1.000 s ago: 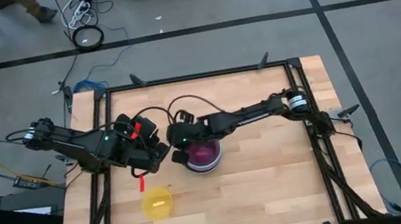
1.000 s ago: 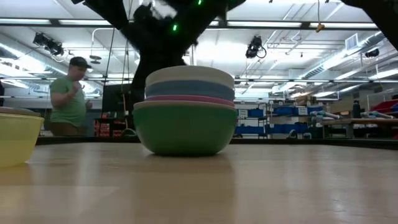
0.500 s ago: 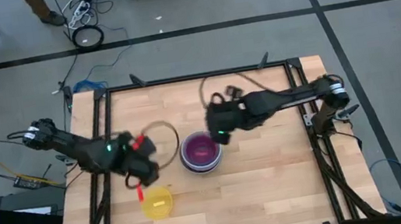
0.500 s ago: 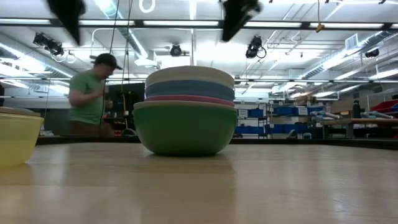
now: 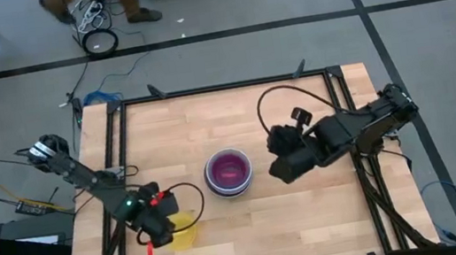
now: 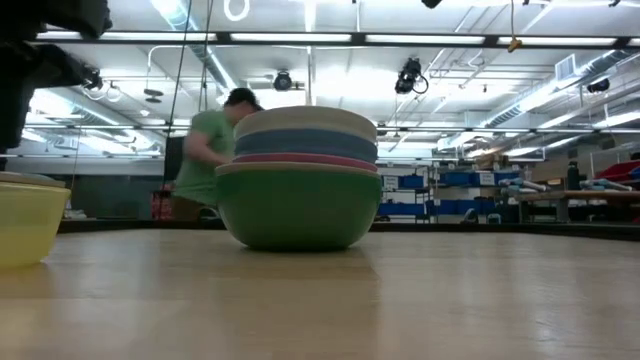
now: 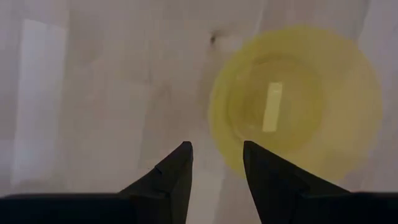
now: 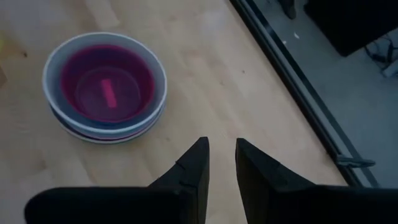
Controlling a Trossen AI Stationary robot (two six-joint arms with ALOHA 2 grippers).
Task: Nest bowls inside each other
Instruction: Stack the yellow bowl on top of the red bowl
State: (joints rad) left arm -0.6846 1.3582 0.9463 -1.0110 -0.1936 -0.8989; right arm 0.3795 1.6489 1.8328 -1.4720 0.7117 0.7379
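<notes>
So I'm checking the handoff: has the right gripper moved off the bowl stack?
Yes. The right gripper has pulled away to the right of the nested bowl stack, which it was over earlier.

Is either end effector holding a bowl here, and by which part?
No. The left end effector hovers open above the yellow bowl; the right end effector is empty.

1. Long ceiling strip lights (image 6: 300, 38) glare white above my workspace, lighting the pale wooden table (image 6: 400, 300) evenly.
2. A person in a green shirt (image 6: 205, 150) behind it is smeared by motion.
3. Through my left wrist camera, the translucent yellow plastic bowl (image 7: 295, 102) is soft and blurred, with a bright reflection at its centre.
4. The magenta-lined stack of plastic bowls (image 8: 106, 87) carries a small highlight.
</notes>
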